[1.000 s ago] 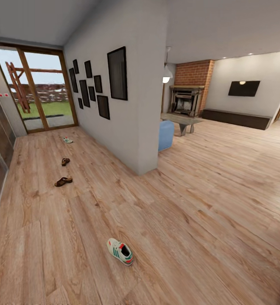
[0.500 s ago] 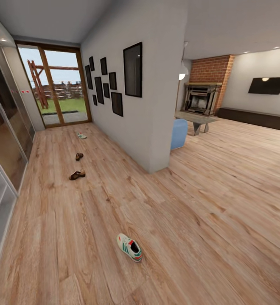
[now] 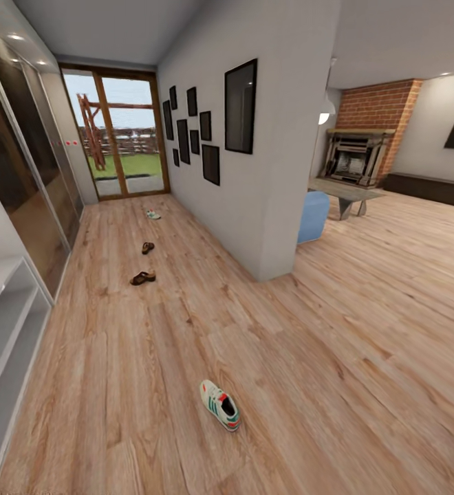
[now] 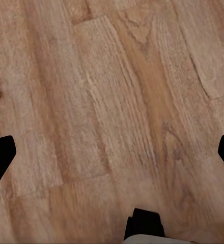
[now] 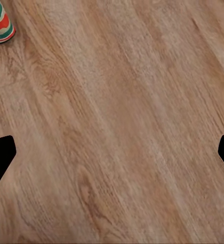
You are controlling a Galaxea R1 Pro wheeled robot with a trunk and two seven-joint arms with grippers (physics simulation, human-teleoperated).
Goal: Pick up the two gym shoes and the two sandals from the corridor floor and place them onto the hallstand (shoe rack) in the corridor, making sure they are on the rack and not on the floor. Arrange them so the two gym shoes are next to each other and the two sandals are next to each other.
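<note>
Cream-white, the nearest gym shoe (image 3: 219, 405) lies on the corridor floor (image 3: 151, 344), toe pointing away. We see its heel beside our right gripper (image 5: 112, 152); both grippers' jaws are spread, holding 0 things.

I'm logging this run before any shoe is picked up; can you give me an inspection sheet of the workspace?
Surface: corridor floor, wood planks.
Job's things: near gym shoe, far gym shoe, two sandals, all on the floor, spread apart; hallstand at the left edge.
Clutter: nothing seen.
Grippers: left gripper and right gripper open, empty, over floor.
Cables: nothing seen.
Surroundings: framed pictures, glass door, brick fireplace.
</note>
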